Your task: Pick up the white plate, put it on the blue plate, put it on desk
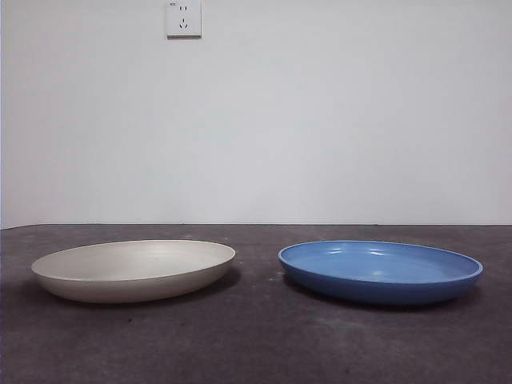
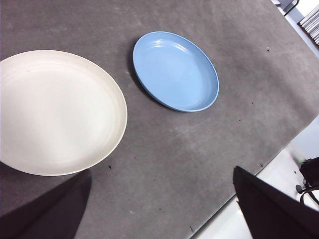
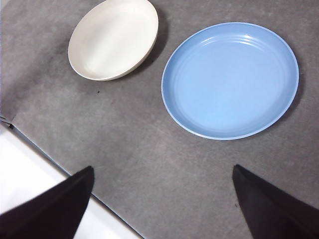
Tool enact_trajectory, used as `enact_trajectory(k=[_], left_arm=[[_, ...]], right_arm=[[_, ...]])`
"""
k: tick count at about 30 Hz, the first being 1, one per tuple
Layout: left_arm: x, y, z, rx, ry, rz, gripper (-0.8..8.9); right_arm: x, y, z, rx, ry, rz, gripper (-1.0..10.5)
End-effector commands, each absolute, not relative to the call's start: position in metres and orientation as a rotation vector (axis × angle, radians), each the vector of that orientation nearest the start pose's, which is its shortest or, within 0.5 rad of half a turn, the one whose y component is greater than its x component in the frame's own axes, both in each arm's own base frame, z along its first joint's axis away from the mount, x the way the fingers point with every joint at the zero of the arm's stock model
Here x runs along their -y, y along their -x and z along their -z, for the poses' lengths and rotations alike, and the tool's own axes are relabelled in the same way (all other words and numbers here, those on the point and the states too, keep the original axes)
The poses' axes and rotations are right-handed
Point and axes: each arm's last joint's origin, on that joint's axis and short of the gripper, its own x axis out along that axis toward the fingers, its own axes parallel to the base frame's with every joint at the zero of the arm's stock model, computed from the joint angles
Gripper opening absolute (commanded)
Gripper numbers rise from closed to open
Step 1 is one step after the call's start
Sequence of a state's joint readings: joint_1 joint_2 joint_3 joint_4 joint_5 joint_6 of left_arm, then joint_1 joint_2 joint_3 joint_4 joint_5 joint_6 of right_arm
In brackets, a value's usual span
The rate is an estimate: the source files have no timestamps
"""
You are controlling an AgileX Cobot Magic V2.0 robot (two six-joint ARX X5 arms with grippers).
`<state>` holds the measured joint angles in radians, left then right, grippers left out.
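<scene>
The white plate [image 1: 134,270] lies flat on the desk [image 1: 256,344] at the left, and the blue plate [image 1: 381,271] lies beside it at the right, a gap between them. Both plates are empty. My left gripper [image 2: 162,209] hovers high above the desk near the white plate [image 2: 57,112], jaws spread wide and holding nothing; the blue plate [image 2: 175,70] lies farther off. My right gripper [image 3: 162,204] is likewise raised and open over the desk edge, closest to the blue plate [image 3: 230,79], with the white plate [image 3: 113,39] beyond. Neither arm appears in the front view.
A white wall with a power socket [image 1: 183,18] stands behind the desk. The desk's edge and a pale floor strip [image 3: 30,169] show in both wrist views.
</scene>
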<state>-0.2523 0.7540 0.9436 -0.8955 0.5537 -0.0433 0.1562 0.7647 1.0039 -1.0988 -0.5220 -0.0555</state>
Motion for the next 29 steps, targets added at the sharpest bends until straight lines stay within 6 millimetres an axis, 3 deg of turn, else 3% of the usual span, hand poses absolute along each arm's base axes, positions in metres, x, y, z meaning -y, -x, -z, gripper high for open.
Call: enact_trajectory(k=[1, 9, 21, 29], left_arm=[[0.047, -0.123, -0.333, -0.728, 0.141, 0.738, 4.67], [0.051, -0.156, -0.325, -0.752, 0.124, 0.549, 4.64], [0.069, -0.246, -0.292, -0.919, 0.041, 0.343, 4.60], [0.071, -0.302, -0.258, -1.036, -0.005, 0.222, 4.60]], right_arm=[[-0.032, -0.111, -0.338, -0.822, -0.102, -0.665, 4.6], [-0.032, -0.111, -0.338, -0.819, -0.101, -0.666, 4.6], [-0.033, -0.111, -0.338, -0.814, -0.099, -0.669, 4.6], [-0.033, -0.111, -0.338, -0.814, -0.099, -0.669, 4.6]])
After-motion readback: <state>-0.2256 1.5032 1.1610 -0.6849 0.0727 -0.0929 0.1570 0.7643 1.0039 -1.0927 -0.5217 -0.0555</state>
